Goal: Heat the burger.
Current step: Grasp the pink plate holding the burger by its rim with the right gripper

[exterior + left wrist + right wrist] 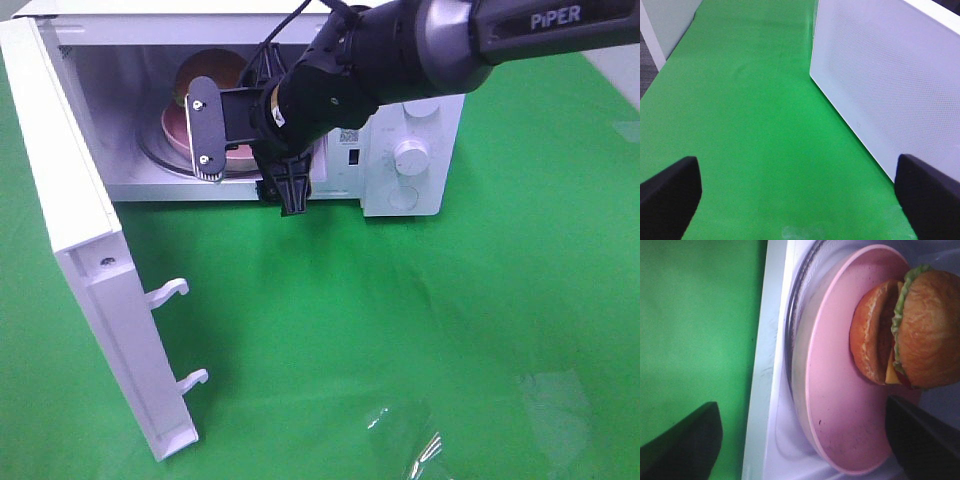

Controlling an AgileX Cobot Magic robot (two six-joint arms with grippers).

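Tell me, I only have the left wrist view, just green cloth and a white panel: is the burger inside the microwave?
Observer: Yes, the burger sits on the pink plate inside the microwave.
Operator: Is the door shut?
Observer: No, the door stands wide open on the left of the high view.
Operator: Where's the right gripper?
Observer: The right gripper is at the microwave's opening, jaws apart, holding nothing.
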